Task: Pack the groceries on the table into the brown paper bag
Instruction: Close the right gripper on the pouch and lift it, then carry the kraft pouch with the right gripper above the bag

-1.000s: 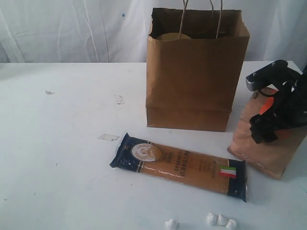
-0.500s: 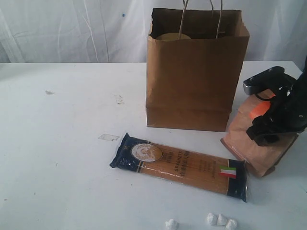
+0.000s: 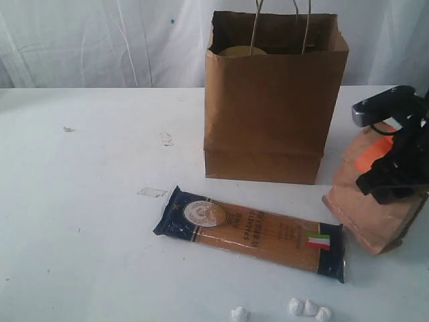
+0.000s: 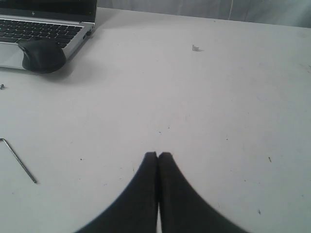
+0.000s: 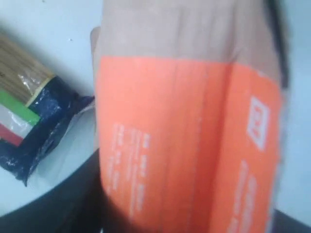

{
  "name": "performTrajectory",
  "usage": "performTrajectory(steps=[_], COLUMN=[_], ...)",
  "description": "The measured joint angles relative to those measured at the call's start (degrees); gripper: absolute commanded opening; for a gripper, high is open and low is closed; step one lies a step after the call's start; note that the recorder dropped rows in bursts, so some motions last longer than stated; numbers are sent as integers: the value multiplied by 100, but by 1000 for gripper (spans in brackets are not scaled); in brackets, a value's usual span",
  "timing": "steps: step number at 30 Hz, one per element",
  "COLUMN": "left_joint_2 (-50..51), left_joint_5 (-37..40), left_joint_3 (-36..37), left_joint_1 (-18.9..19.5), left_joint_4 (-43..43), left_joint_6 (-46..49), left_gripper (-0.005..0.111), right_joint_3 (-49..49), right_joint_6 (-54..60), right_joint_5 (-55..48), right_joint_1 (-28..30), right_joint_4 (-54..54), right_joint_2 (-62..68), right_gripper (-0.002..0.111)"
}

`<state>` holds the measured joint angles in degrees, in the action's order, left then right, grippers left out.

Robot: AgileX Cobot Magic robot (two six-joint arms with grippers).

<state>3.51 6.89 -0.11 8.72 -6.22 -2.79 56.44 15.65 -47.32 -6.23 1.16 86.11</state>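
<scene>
- One left tool (image 4: 158, 156) hangs over a bare stretch of the white tabletop (image 3: 87, 235), its two jaws pressed together and clenched on nothing.
- In the left wrist view, the far corner holds one laptop (image 4: 43, 22) with one dark mouse (image 4: 41, 55) against its edge. One thin bent metal key (image 4: 18, 160) lies nearer the tool.
- On the left part of the tabletop in the exterior view lies one tiny speck (image 3: 68, 129). Further right there is one flat scrap of paper (image 3: 152, 192).
- One long dark-blue spaghetti packet (image 3: 251, 230) lies flat on the tabletop in front of the bag, its right end near the pouch.
- One brown paper bag (image 3: 275, 114) stands upright at the back centre with its mouth open and its two cord handles up. One gold lid (image 3: 234, 51) shows inside, just below the rim (the rest of that item is hidden).
- Four small white foam lumps sit along the near edge, one alone (image 3: 239, 313) and three in a cluster (image 3: 310, 308).
- One brown pouch (image 3: 365, 208) with an orange label leans tilted to the right of the bag, its lower corner down at the tabletop.
- One right tool (image 3: 392, 176) is closed around the pouch's upper part, grasping it; the right wrist view is filled by the orange label.
</scene>
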Motion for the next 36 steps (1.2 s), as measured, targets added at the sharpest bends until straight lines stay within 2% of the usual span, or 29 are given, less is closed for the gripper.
performTrajectory(steps=[7,20,30,36], left_joint_2=[0,0,0,0], left_joint_5=[0,0,0,0], left_joint_3=[0,0,0,0], left_joint_1=[0,0,0,0], left_joint_4=[0,0,0,0], left_joint_6=[0,0,0,0], left_gripper=[0,0,0,0], right_joint_3=[0,0,0,0], right_joint_6=[-218,-639,-718,-927], right_joint_5=[-129,-574,-506,-114], right_joint_1=[0,0,0,0], right_joint_4=[-14,42,63,63], right_joint_2=[-1111,-1802,-3075,-3882], right_gripper=[41,41,41,41])
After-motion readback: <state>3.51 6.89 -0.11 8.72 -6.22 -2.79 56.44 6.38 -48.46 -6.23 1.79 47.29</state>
